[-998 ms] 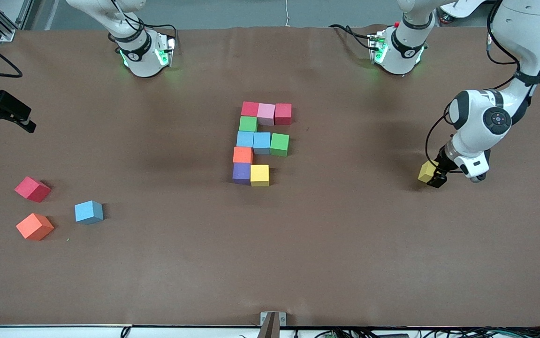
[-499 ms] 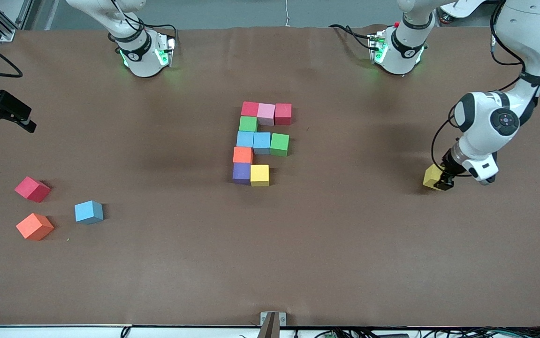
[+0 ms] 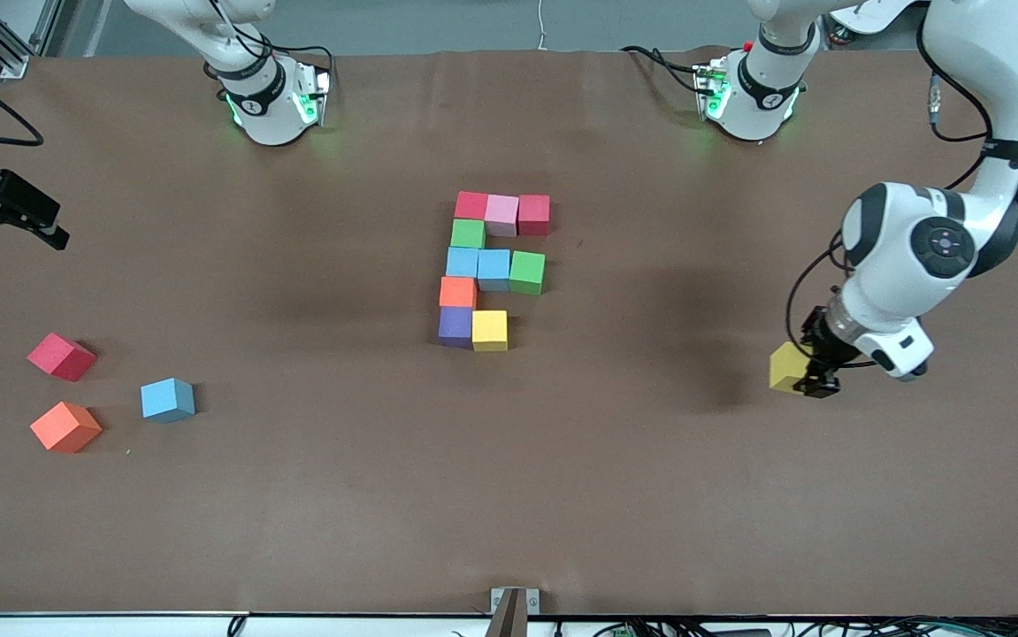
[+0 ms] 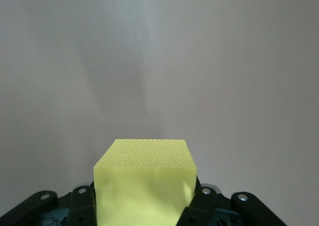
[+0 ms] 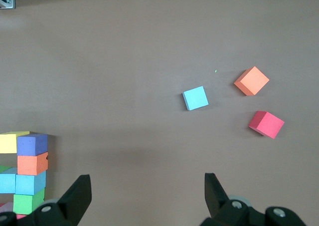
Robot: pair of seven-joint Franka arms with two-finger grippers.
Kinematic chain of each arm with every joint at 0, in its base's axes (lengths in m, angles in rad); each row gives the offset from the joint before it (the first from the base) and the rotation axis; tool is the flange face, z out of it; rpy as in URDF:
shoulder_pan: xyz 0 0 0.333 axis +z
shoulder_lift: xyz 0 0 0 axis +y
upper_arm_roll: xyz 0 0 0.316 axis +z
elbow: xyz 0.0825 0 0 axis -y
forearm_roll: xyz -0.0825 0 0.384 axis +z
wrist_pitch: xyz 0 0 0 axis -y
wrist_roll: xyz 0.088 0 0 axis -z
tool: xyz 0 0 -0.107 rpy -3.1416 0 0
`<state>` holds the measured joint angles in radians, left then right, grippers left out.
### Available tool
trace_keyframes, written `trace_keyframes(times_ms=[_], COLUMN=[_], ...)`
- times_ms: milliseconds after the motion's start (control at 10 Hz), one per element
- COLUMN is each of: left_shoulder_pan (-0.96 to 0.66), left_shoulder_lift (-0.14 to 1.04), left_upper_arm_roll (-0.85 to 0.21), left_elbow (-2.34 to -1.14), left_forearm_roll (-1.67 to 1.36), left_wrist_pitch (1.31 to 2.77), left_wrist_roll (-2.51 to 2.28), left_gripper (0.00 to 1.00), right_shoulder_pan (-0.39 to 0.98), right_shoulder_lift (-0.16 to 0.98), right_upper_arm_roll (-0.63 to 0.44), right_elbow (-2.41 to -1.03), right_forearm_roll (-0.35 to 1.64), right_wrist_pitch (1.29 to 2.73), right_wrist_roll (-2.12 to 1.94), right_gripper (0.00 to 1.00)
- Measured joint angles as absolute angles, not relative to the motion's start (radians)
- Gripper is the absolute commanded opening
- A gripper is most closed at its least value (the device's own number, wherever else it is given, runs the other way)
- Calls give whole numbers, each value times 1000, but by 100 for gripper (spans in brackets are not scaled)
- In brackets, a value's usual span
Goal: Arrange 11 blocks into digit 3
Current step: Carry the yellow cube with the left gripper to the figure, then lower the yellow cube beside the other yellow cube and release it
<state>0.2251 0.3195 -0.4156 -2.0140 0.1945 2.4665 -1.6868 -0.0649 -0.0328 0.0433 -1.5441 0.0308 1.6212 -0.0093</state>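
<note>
Now, left gripper [image 3: 807, 379] at right of the front view, above the brown worktop [image 3: 650, 460], fingers [image 4: 202, 201] clamped on a small matte yellow foam cube [image 3: 789, 367], lifted clear. Right gripper [image 3: 35, 232] at the view's left edge, waiting, fingers [image 5: 77, 193] spread wide. Partly built figure of ten foam cubes [image 3: 493, 270] at centre. Loose red cube [image 3: 61, 356], orange cube [image 3: 65, 426] and light blue cube [image 3: 167, 399] at lower left, apart.
</note>
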Motion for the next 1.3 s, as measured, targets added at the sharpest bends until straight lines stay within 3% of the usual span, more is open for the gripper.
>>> trace_keyframes(times_ms=[599, 1098, 1298], left_shoulder_pan=[-206, -516, -564], left_shoulder_lift=[544, 750, 780], left_upper_arm_roll=[-410, -238, -225], left_elbow=[-1756, -1563, -1545], left_forearm_roll=[195, 219, 219], left_wrist_pitch=[2392, 2390, 2383], left_wrist_roll=[-2169, -2410, -2444], left_gripper=[21, 21, 21], right_shoulder_pan=[-65, -64, -63], right_shoulder_lift=[-33, -33, -33], right_upper_arm_roll=[44, 45, 47], right_elbow=[-1544, -1544, -1544], right_forearm_roll=[31, 31, 31], right_wrist_pitch=[1621, 1620, 1620], right_wrist_roll=[-9, -9, -9], right_gripper=[100, 100, 100])
